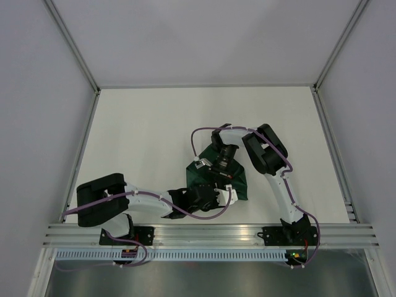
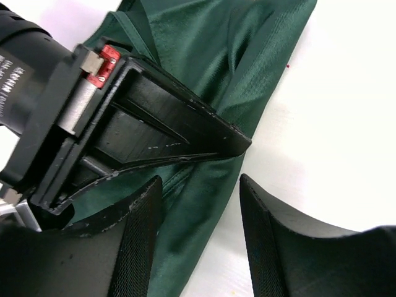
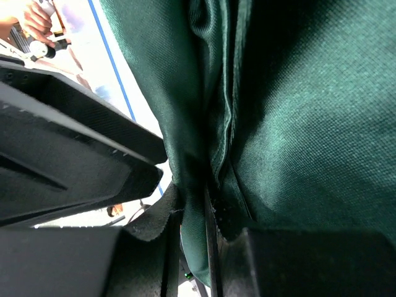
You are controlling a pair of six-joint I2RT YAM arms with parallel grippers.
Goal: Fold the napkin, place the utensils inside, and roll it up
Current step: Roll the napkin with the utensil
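The napkin [image 1: 238,189] sits bunched up near the front middle of the counter [image 1: 154,136], with both arms crowded over it. The right tool [image 3: 201,216] is clamped down on a thick ridge of folded green cloth, with no gap showing between its fingers. The left tool [image 2: 199,182] is spread wide and straddles a strip of the napkin without pinching it. It's also right up against the right tool's body.

Stuff I'd worry about:

1. The 2 tools are basically touching. If either one swings sideways they could knock into each other and yank the cloth out of shape.
2. The right tool looks like it's got several layers at once. Pull on that and the whole bundle probably drags along instead of 1 edge folding over.
3. I can't see the fork in any view. If it's buried in there, it could slide out the open end. If it isn't, the roll gets made around nothing.
4. The fabric looks slick and thin, so a loose roll would probably spring open.

The counter is plain matte white with pale grey walls [image 1: 43,111] on 3 sides. There are aluminium frame posts [image 1: 74,46] in the corners and a ribbed metal rail [image 1: 210,234] along the near edge where the arm bases bolt on.
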